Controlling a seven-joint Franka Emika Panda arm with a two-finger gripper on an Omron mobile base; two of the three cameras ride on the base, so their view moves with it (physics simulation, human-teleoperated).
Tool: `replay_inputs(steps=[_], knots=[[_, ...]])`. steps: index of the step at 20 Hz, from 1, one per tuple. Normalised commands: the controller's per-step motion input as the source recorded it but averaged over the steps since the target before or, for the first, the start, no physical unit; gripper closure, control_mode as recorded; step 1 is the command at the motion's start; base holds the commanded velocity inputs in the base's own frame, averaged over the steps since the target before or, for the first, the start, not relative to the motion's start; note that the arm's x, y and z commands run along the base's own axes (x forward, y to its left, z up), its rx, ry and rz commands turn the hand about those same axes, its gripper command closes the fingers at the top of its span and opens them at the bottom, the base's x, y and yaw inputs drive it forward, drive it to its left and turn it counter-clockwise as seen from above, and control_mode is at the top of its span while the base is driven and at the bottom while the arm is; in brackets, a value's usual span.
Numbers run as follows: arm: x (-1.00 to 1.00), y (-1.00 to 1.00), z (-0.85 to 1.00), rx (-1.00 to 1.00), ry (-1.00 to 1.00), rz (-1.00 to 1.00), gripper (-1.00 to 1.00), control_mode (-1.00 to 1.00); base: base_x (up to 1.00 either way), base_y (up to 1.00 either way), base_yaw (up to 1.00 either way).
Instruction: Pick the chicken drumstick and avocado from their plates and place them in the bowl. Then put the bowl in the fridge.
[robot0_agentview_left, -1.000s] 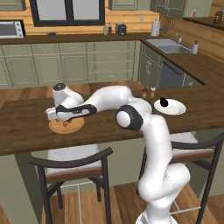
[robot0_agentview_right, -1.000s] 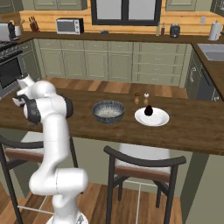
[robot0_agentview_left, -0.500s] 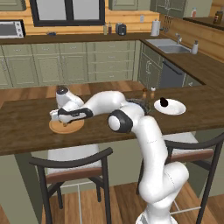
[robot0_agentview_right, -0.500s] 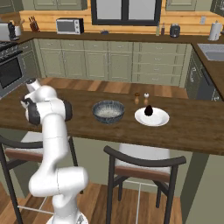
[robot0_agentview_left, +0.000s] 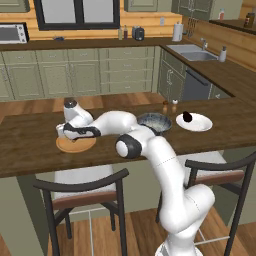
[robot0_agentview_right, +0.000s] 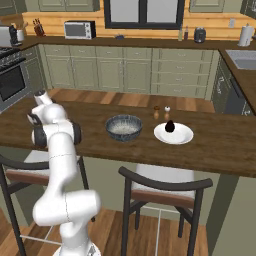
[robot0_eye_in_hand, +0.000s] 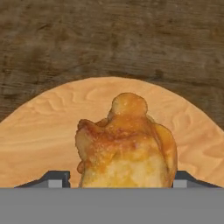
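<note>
Our two-finger gripper (robot0_eye_in_hand: 117, 180) straddles the lumpy golden-brown chicken drumstick (robot0_eye_in_hand: 126, 144), one dark tip at 9 o'clock, one at 3; we cannot tell whether the jaws grip yet. It sits on the flat tan wooden plate (robot0_eye_in_hand: 39, 127). We judge it light, firm, greasy: squeeze its thick middle.
</note>
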Motion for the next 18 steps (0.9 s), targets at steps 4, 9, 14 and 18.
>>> replay_inputs(steps=[4, 9, 14, 18], knots=[[-0.28, -0.49, 0.0, 0.0, 0.0, -0.01, 1.0, -1.0, 0.0, 0.0, 0.0], [-0.68, -0.99, 0.08, 0.04, -0.02, -0.06, 1.0, -1.0, 0.0, 0.0, 0.0], [-0.92, -1.0, 0.61, 0.18, -0.24, -0.15, 1.0, -1.0, 0.0, 0.0, 0.0], [-0.45, -1.0, 0.64, 0.15, -0.3, -0.1, 1.0, -1.0, 0.0, 0.0, 0.0]])
